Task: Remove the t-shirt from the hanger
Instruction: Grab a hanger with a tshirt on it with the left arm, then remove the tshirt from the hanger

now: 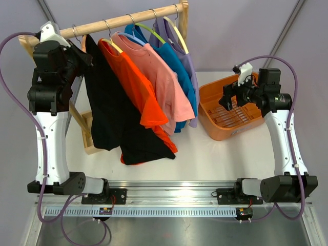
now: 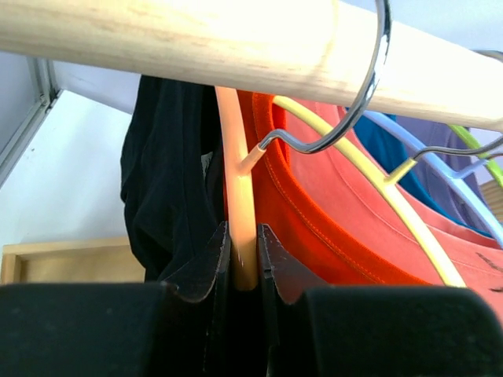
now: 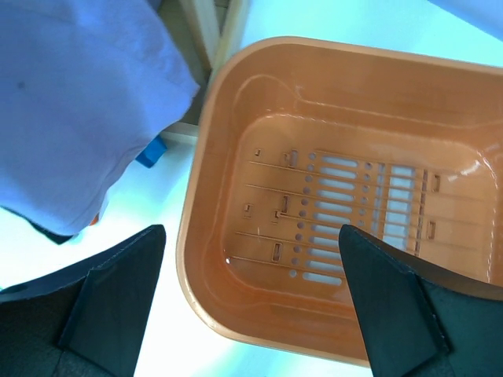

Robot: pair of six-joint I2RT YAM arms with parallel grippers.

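A black t-shirt [image 1: 105, 102] hangs on a peach hanger [image 2: 236, 157] at the left end of the wooden rail [image 1: 123, 21]. My left gripper [image 1: 84, 56] is up at the rail, shut on the lower arm of that hanger. In the left wrist view the gripper [image 2: 244, 236] pinches the peach bar, with the black t-shirt [image 2: 169, 181] just to its left and the rail [image 2: 196, 39] above. My right gripper [image 1: 229, 96] is open and empty above the orange basket [image 1: 215, 128]. In the right wrist view the gripper [image 3: 251, 259] hovers over the basket's rim [image 3: 196, 236].
An orange shirt [image 1: 136, 84], a pink shirt [image 1: 164, 77], a blue shirt [image 1: 179, 66] and a lilac shirt [image 1: 189, 61] hang close together to the right of the black one. The rack's wooden base [image 1: 88, 133] stands on the white table at the left.
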